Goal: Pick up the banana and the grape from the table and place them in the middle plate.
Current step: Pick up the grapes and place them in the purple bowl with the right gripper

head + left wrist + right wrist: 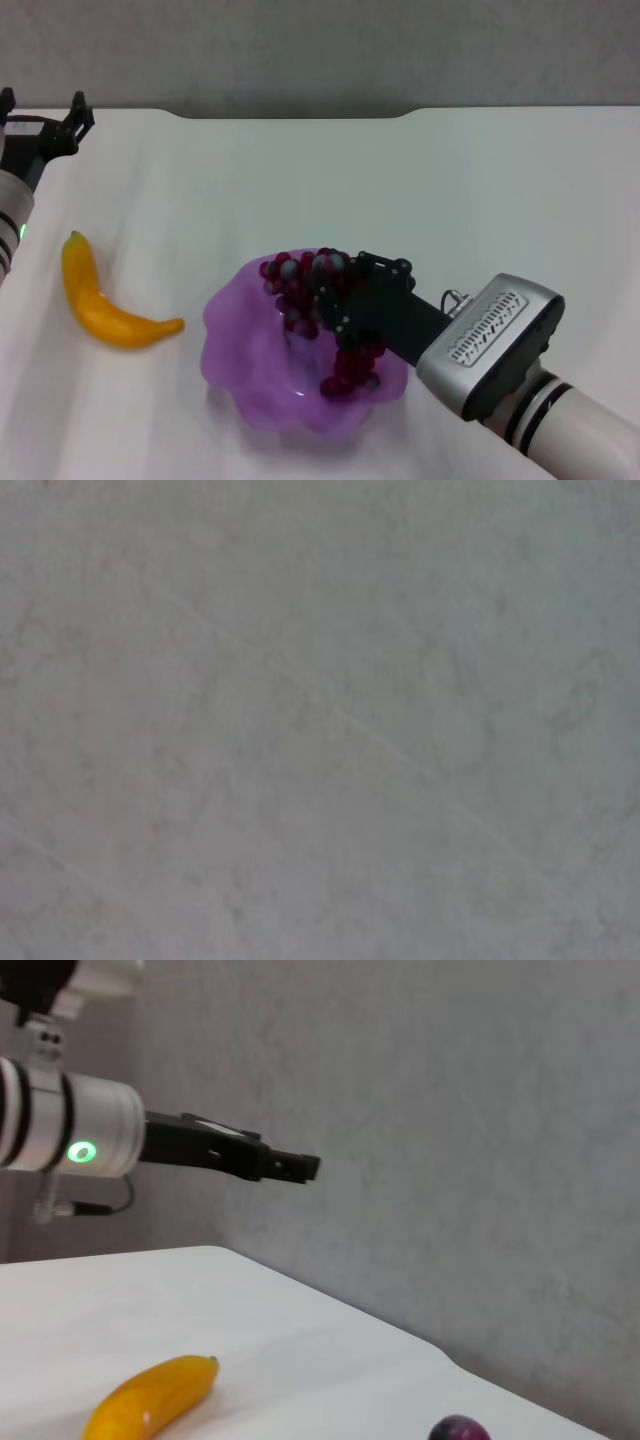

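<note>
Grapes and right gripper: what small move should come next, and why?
Probably the right gripper should release and lift away: the grapes already lie in the purple plate. The banana lies on the table near the left gripper, which is open.

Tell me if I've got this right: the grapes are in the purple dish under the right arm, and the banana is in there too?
Not quite. The grape bunch is in the middle plate at the right gripper, but the head view shows the banana lying on the table beside the plate.
</note>
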`<state>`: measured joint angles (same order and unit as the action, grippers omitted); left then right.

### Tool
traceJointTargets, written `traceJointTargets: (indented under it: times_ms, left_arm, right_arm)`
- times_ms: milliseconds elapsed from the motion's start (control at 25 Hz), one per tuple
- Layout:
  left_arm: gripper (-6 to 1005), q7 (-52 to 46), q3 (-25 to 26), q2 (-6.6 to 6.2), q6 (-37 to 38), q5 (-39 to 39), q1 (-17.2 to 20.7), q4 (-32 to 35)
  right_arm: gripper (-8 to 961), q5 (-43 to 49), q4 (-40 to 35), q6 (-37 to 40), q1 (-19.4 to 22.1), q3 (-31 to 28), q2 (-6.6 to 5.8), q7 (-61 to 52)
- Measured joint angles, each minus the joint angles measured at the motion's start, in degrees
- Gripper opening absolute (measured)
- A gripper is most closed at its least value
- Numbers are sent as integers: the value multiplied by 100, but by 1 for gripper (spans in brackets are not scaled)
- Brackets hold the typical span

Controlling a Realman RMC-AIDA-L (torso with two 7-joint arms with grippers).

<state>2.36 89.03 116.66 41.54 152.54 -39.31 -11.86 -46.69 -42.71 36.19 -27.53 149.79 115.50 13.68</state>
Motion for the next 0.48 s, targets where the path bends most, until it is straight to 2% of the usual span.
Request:
traceJointTargets:
  times_ms: [480]
  left_arm:
    - [836, 2, 0, 0, 8, -8, -79, -1]
  right_arm:
    - [313, -192, 543, 38, -126, -188, 15, -243]
